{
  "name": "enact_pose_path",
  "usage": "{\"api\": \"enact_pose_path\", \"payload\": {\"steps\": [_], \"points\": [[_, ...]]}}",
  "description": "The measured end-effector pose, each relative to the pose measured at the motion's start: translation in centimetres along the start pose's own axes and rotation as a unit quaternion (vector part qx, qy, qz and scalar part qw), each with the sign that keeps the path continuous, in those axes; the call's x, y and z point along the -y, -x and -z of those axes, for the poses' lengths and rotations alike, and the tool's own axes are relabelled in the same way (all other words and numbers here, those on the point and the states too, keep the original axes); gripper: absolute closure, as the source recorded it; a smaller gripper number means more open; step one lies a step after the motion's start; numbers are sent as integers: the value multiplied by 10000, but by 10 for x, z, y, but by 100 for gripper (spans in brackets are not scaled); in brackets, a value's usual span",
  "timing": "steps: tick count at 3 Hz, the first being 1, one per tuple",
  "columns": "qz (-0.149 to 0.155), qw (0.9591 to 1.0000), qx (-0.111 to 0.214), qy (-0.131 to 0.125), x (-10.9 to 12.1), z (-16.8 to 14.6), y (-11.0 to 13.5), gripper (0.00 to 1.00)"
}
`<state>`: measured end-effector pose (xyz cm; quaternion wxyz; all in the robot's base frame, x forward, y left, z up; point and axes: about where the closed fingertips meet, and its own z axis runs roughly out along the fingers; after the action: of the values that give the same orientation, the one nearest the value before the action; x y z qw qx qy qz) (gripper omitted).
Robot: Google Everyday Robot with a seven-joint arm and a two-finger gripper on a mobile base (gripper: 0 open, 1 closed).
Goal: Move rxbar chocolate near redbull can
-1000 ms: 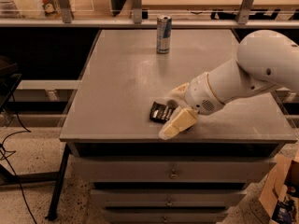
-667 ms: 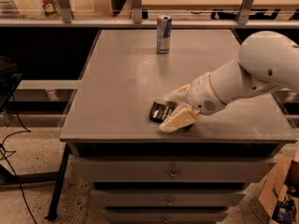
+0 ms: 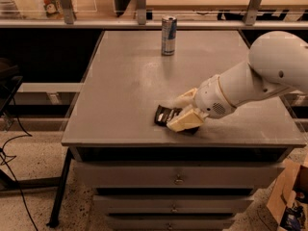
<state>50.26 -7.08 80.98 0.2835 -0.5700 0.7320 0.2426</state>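
Observation:
The rxbar chocolate [image 3: 165, 114], a flat black-brown bar with white print, lies on the grey table [image 3: 125, 81] near its front edge. My gripper [image 3: 183, 110] reaches in from the right, down at the table surface. Its two cream fingers [image 3: 184, 121] sit on either side of the bar's right end and are pressed onto it. The bar's left end sticks out from between them. The redbull can [image 3: 168, 35], silver and blue, stands upright at the back middle of the table, well away from the bar and the gripper.
My white arm [image 3: 260, 76] crosses the table's right side. Drawers [image 3: 178, 177] are under the tabletop. A shelf rail with posts [image 3: 140, 6] runs behind the table. A cardboard box [image 3: 291, 201] stands on the floor at the lower right, and cables [image 3: 14, 167] lie at the left.
The two fingers have drawn closer together around the bar. The bar and the can have stayed where they were.

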Motion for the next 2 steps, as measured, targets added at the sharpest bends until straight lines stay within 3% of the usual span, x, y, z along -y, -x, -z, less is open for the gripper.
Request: {"api": "enact_pose_path", "payload": {"steps": [1, 2], "points": [[1, 10000, 0, 1, 0, 2, 2, 100], [1, 10000, 0, 1, 0, 2, 2, 100]]}}
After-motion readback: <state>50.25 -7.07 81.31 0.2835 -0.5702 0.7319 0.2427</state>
